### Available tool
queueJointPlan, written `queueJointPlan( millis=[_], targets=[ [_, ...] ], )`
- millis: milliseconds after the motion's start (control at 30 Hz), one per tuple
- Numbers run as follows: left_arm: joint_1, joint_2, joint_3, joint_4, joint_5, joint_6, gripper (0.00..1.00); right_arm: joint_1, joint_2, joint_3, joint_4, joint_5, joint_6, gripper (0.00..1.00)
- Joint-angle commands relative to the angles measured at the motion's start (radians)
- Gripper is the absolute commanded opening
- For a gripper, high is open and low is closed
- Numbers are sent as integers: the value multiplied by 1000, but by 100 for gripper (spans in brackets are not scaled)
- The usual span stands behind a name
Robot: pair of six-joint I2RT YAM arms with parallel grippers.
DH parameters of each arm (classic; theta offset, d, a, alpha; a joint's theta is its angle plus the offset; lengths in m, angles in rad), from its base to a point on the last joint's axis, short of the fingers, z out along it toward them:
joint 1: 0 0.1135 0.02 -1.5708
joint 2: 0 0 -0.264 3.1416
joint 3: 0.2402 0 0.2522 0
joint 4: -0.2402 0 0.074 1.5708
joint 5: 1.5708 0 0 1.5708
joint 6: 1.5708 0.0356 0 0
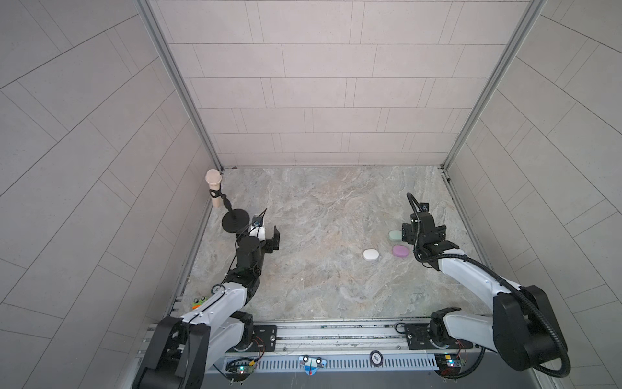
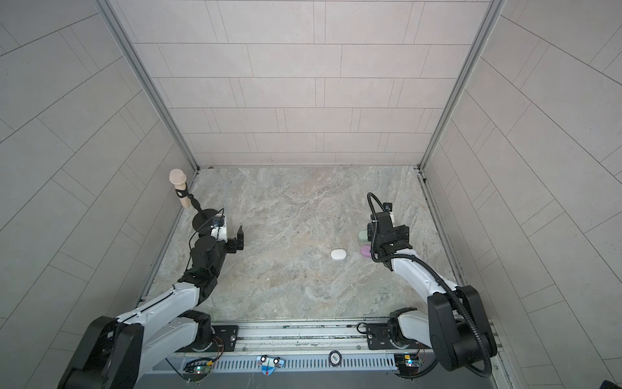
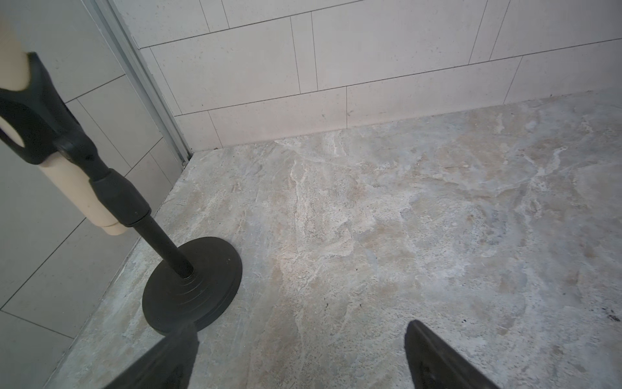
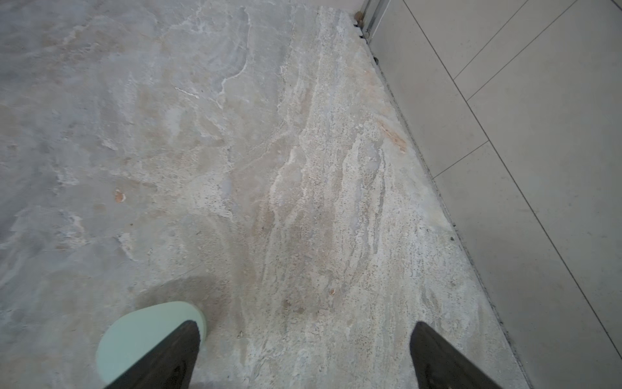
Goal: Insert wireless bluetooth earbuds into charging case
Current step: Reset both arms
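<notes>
Mint case [image 1: 393, 235], lilac case [image 1: 400, 251] and white case [image 1: 370, 254] lay shut by your right gripper [image 4: 304, 325]; no earbuds showed, so probably all were stowed. Your left gripper [image 3: 299, 325] and it gaped wide, empty.

The tabletop [image 1: 319, 208] looks like veined stone, grey-beige, matt, slightly rough; the walls [image 1: 319, 84] are pale speckled tile-look panels, matt, with thin dark joints; the corner posts [image 1: 180, 84] are brushed metal; the stand base [image 3: 192, 286] is matt black with fine concentric ridges; the microphone [image 3: 74, 188] has a smooth cream body; the mint-green case [image 4: 141, 336], white case [image 1: 370, 254] and lilac case [image 1: 400, 251] are smooth satin plastic; the arm shells [image 1: 471, 278] are glossy white, their conduit [image 1: 568, 360] ribbed black.
</notes>
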Motion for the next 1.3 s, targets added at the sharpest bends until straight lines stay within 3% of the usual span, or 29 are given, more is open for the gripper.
queueJointPlan(
  millis=[0,167,267,433,533,600,733,1267],
  targets=[
    [29,50,18,139,64,35,100,-4,24,-59,207,23,-53,100],
    [75,173,30,257,93,36,100,-8,87,-92,441,42,-152,100],
    [95,209,69,234,159,11,100,-11,118,-113,562,22,-185,100],
    [94,353,38,447,146,-13,100,-8,240,-197,835,-44,-195,100],
    [95,406,61,458,144,-13,100,8,267,-200,868,-45,-220,100],
    [96,393,113,336,114,-24,100,7,268,-192,855,-50,-219,100],
    [97,400,152,273,-10,-73,100,2,269,-186,844,-59,-218,100],
    [98,403,156,263,-6,-76,100,1,269,-186,842,-62,-216,100]
  ],
)
